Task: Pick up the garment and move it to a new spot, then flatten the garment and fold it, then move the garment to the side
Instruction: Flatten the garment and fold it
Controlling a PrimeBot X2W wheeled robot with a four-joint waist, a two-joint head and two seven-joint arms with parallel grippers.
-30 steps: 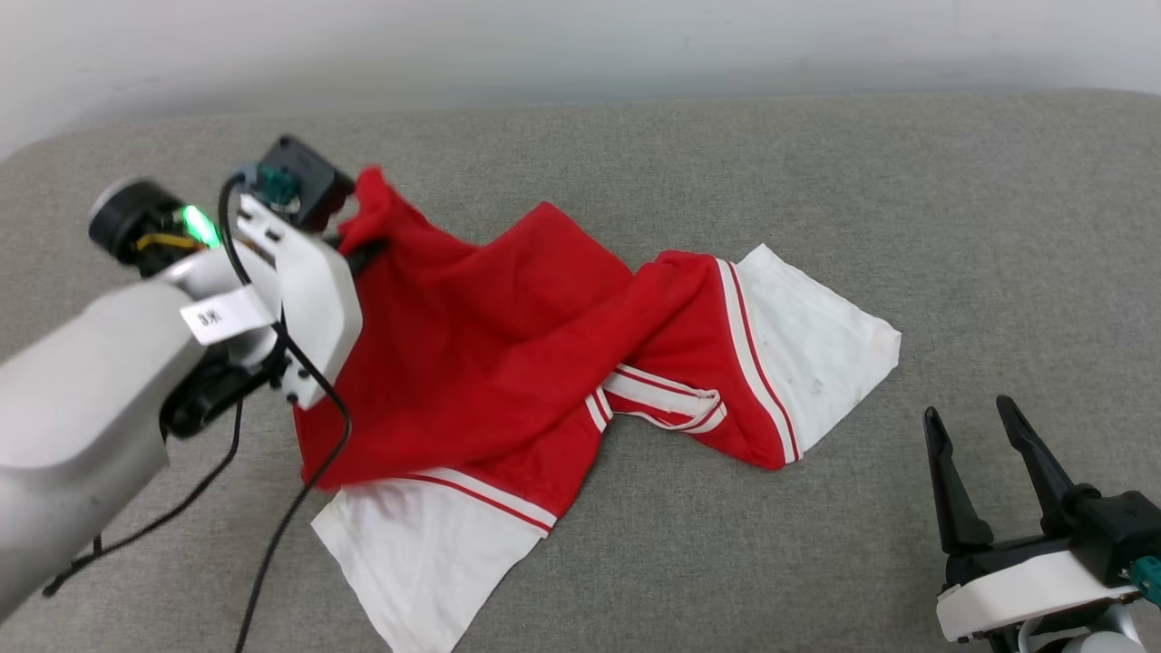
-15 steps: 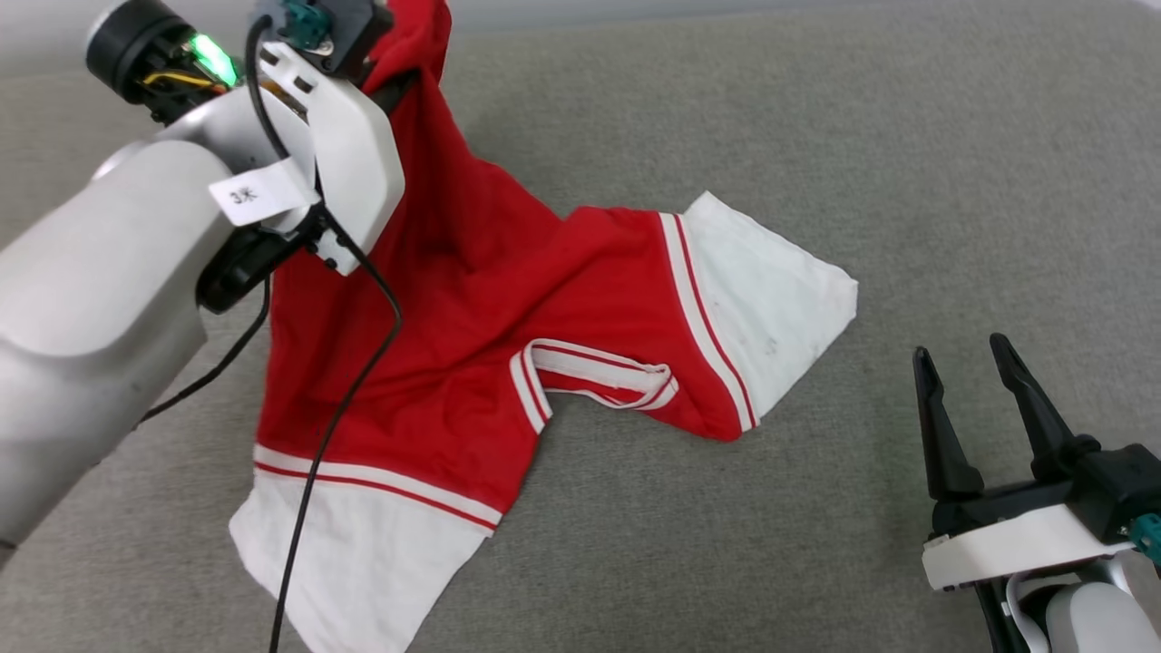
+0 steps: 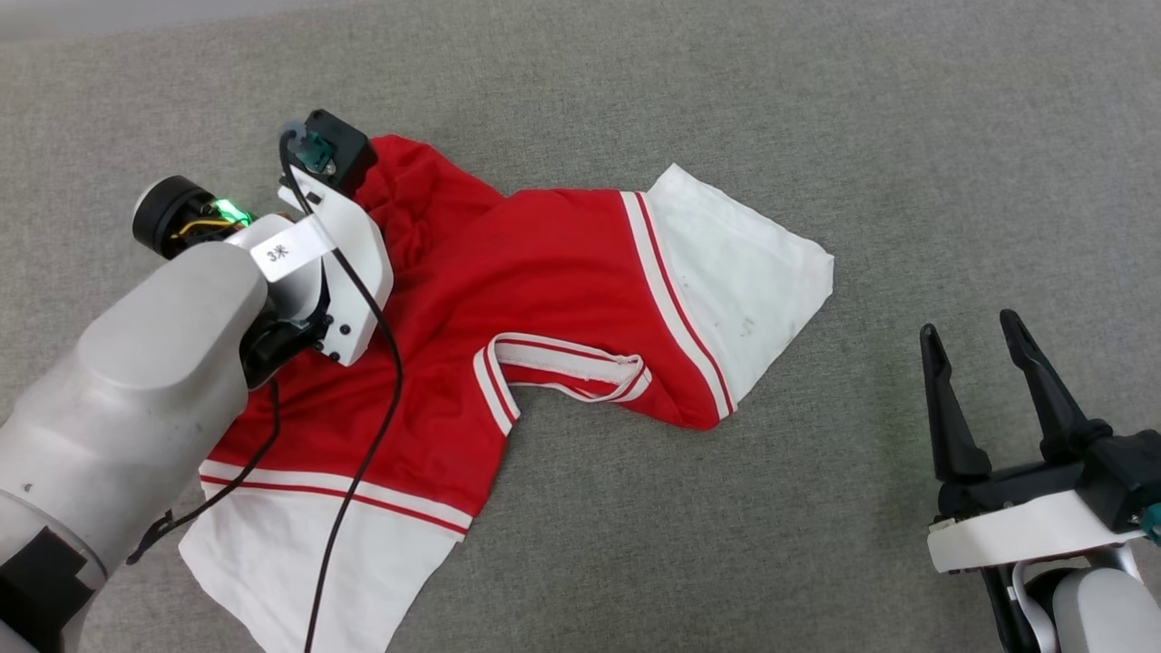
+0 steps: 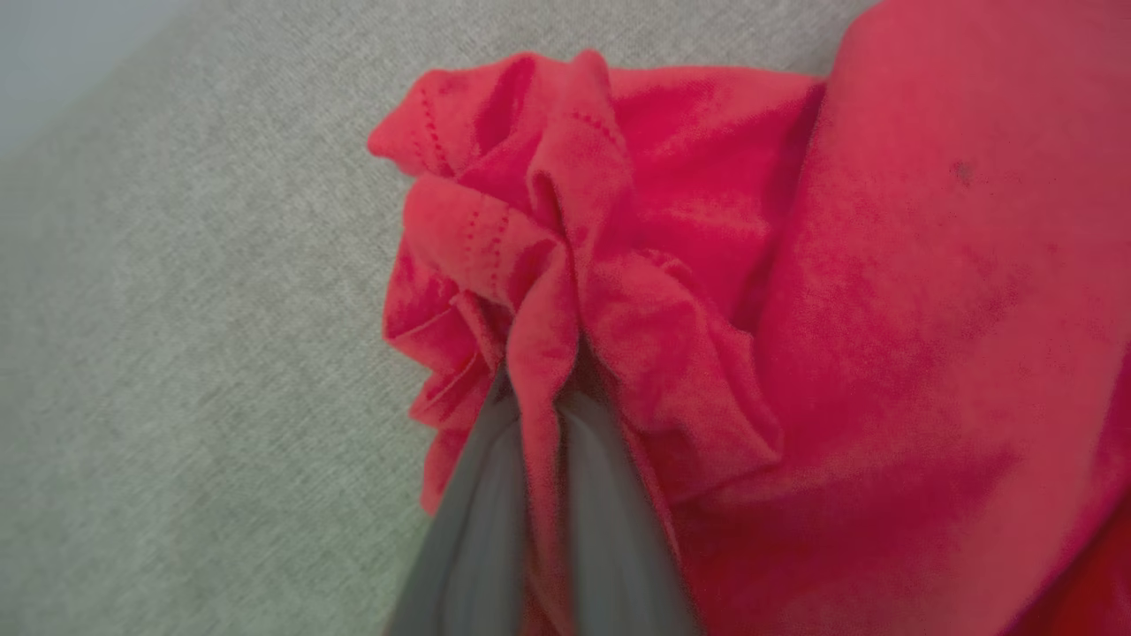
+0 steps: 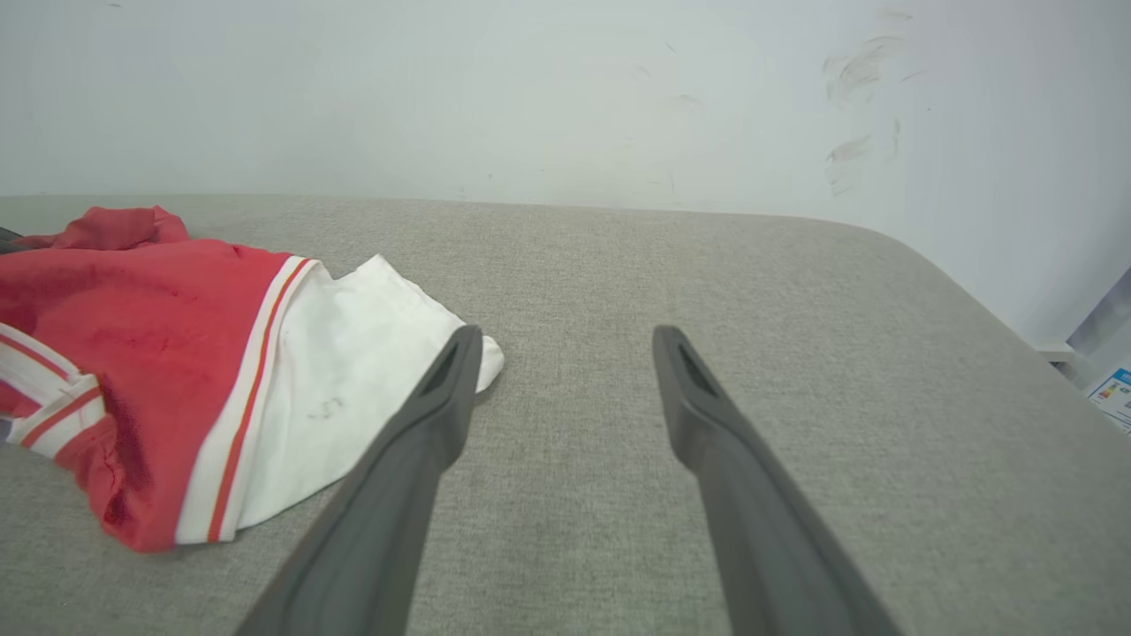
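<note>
left wrist view: the left gripper [image 4: 539,424] has its two grey fingers [image 4: 477,530] pressed together on a bunched fold of the red garment [image 4: 884,309]. a ridge of cloth stands between them, and a stitched hem crumples just beyond the tips. a pale grey upholstered surface [image 4: 177,353] lies to the left of the cloth.

head view: the garment, a red jersey-style shirt, lies crumpled and spread over the left and middle of the grey surface. the pinched part is at its far left corner, beneath the left arm's white wrist [image 3: 336,263]. one white sleeve [image 3: 744,272], edged with white and red stripes, points right and lies flat. a second white sleeve [image 3: 299,562] lies at the near left, partly under the pale forearm [image 3: 136,390]. the striped collar [image 3: 562,363] shows as a folded loop at the middle of the shirt's near edge. a black cable [image 3: 363,435] from the wrist crosses the red cloth. the right gripper [image 3: 968,325] is at the lower right, well apart from the shirt, its dark fingers spread with nothing between them.

right wrist view: the spread fingers point over bare grey surface toward a pale wall [image 5: 530,88]. the first sleeve's corner appears just beside the left fingertip.
</note>
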